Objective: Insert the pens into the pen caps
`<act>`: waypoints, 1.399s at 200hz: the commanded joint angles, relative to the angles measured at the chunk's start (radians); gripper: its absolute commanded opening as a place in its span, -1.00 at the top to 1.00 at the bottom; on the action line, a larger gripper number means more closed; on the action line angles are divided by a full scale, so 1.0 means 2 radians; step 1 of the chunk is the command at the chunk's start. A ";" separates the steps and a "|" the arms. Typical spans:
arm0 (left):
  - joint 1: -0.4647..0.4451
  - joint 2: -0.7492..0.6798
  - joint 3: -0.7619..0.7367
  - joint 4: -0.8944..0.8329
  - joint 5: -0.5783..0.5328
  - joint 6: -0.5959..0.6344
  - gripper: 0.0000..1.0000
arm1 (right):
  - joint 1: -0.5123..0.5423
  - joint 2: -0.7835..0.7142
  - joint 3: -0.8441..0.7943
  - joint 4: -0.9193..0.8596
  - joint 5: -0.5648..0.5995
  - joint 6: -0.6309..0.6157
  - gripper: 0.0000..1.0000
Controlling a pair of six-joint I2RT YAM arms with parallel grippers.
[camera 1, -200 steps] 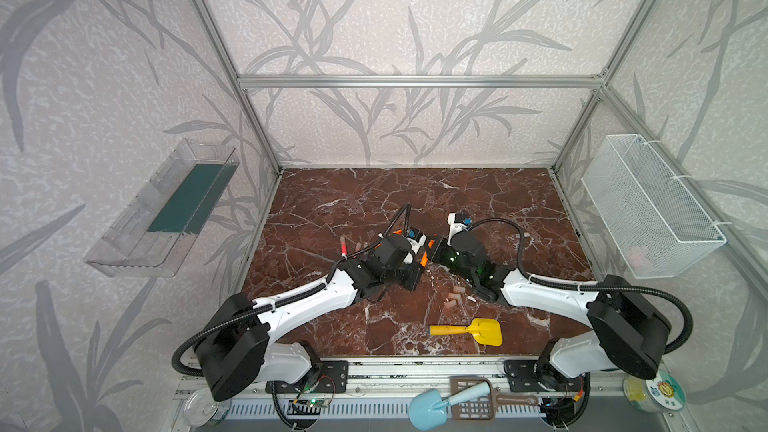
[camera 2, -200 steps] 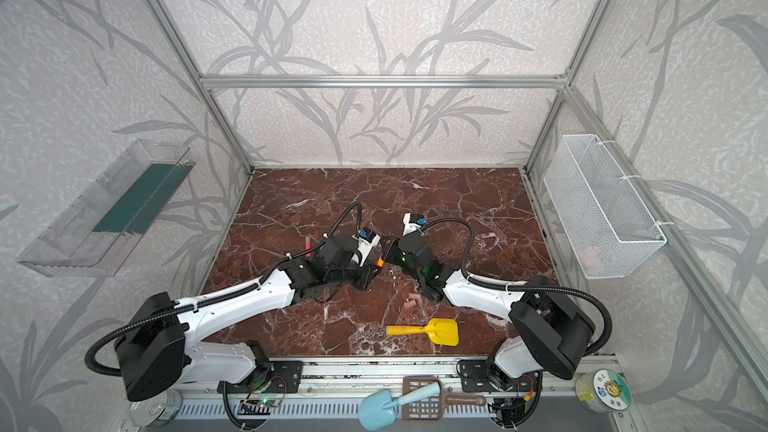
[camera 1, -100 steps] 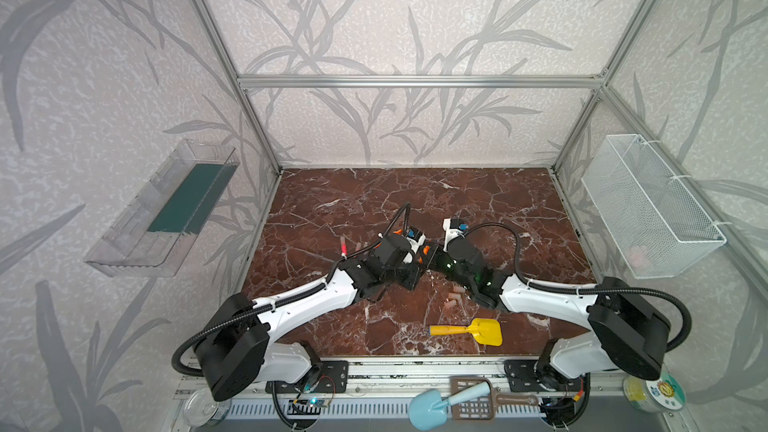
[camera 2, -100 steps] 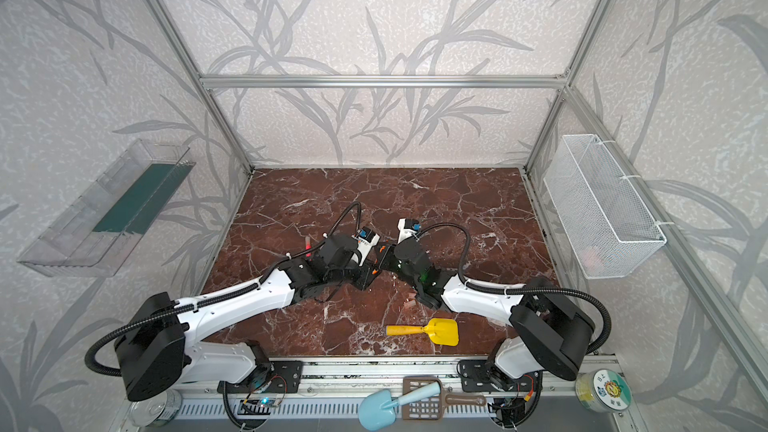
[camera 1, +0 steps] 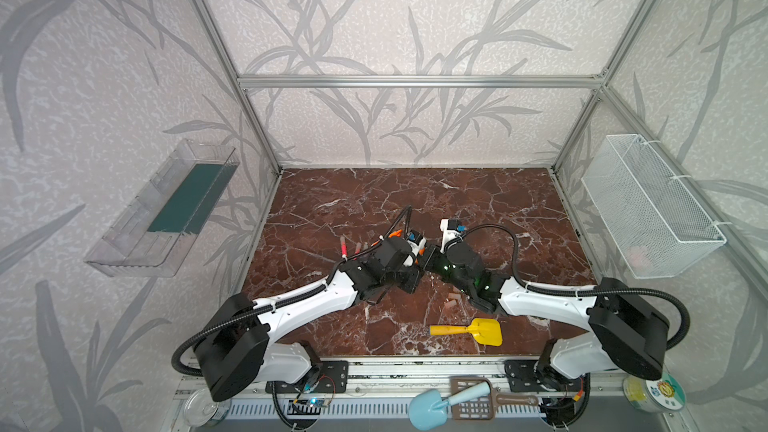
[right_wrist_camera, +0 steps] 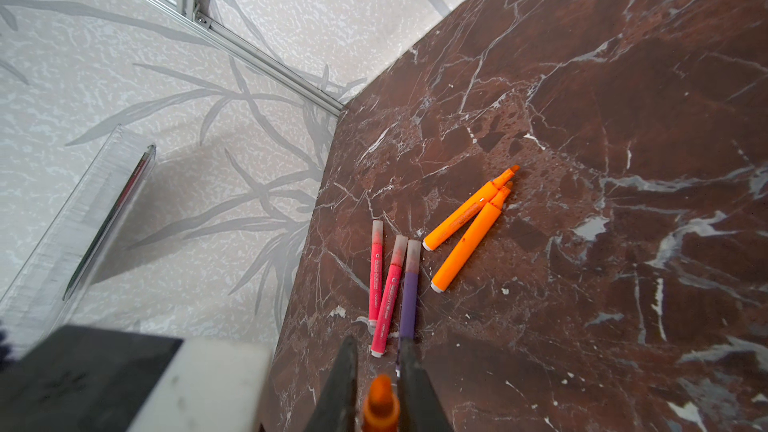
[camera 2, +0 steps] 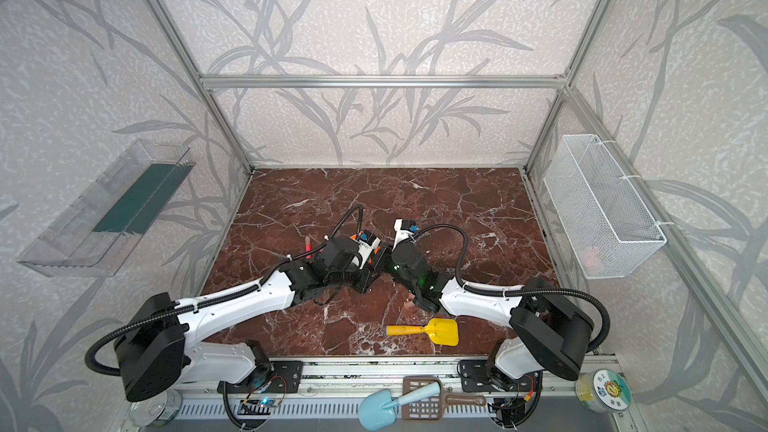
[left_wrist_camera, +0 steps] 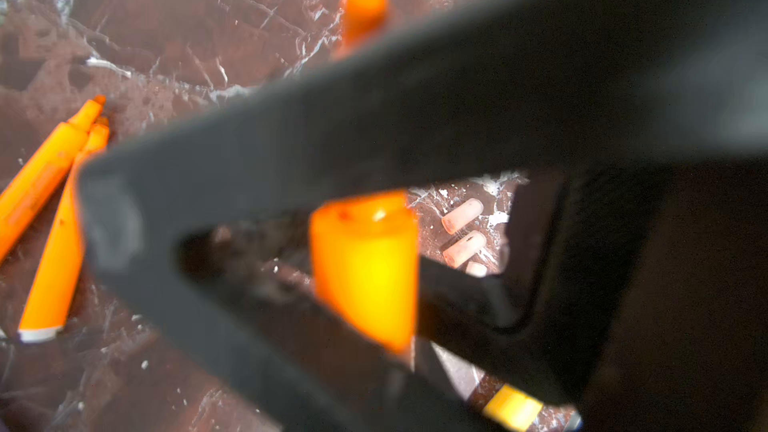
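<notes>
Both grippers meet above the table's middle on one orange pen [right_wrist_camera: 380, 403]. My right gripper [right_wrist_camera: 379, 342] is shut on the pen's neck, and the bare tip sticks up between its fingers. The pen's body [left_wrist_camera: 365, 276] runs back into my left gripper [left_wrist_camera: 399, 367], which is closing on it; in both top views the left gripper [camera 1: 415, 272] touches the right gripper [camera 1: 430, 257]. Two uncapped orange pens [right_wrist_camera: 467, 222] lie on the table. Beside them lie two pink pens [right_wrist_camera: 376, 272] and a purple pen [right_wrist_camera: 409, 297], all capped. Loose pen caps [left_wrist_camera: 461, 216] lie near the right arm.
A yellow toy shovel [camera 1: 469, 330] lies near the table's front edge. A clear tray [camera 1: 166, 218] hangs on the left wall and a white wire basket [camera 1: 648, 205] on the right wall. A blue scoop [camera 1: 432, 407] rests on the front rail.
My right gripper has edged left and closed the small gap to the left gripper. The left arm has hardly moved.
</notes>
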 commanded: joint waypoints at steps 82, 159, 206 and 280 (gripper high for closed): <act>0.000 -0.051 -0.037 0.063 -0.009 -0.002 0.38 | 0.007 0.012 -0.021 0.025 0.006 0.026 1.00; 0.000 -0.037 -0.032 0.065 0.002 -0.002 0.37 | 0.008 0.023 -0.037 0.093 -0.008 0.058 1.00; 0.000 -0.037 -0.034 0.067 0.001 -0.004 0.55 | 0.008 0.026 -0.043 0.100 -0.007 0.067 1.00; 0.001 -0.044 -0.037 0.062 -0.021 -0.012 1.00 | 0.008 0.020 -0.052 0.101 0.002 0.059 0.06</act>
